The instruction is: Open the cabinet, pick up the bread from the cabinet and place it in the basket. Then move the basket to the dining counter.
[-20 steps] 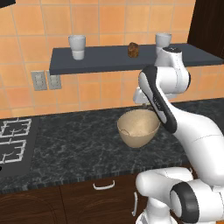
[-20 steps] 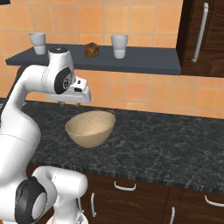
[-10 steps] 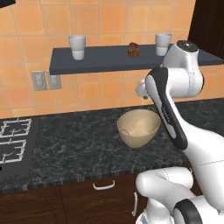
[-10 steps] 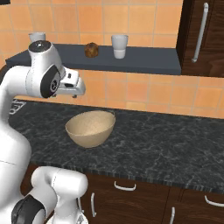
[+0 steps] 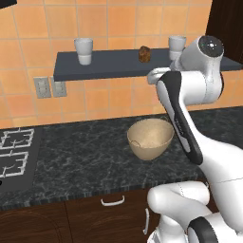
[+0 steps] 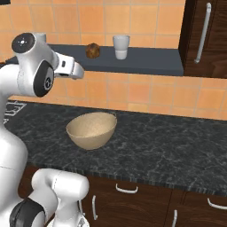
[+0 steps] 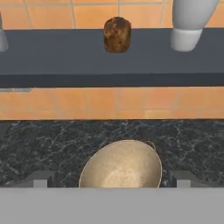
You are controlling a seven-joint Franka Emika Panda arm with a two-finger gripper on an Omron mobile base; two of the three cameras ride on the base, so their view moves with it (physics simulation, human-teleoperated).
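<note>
The bread point(image 5: 144, 54) point(image 6: 92, 50) point(image 7: 117, 34) is a small dark-brown loaf standing on the dark wall shelf point(image 5: 109, 69) point(image 7: 65, 52). Below it, the tan basket point(image 5: 150, 138) point(image 6: 91, 129) point(image 7: 122, 164) rests on the black granite worktop. My gripper point(image 7: 112, 178) hovers above the basket's near side and faces the shelf. Its fingertips point(image 7: 41, 177) stand wide apart, open, with nothing between them. From the base views the hand point(image 5: 154, 76) point(image 6: 73, 68) hangs just below shelf height, short of the bread.
White cups point(image 5: 84, 50) point(image 5: 177, 43) point(image 6: 121, 46) point(image 7: 190, 22) stand on the shelf on either side of the bread. A dark cabinet door with a long handle point(image 6: 203, 33) is at the right. A stove point(image 5: 14, 152) lies at the left.
The arm has swung upward and lifted the hand from above the basket toward shelf height. Bread and basket have stayed in place.
</note>
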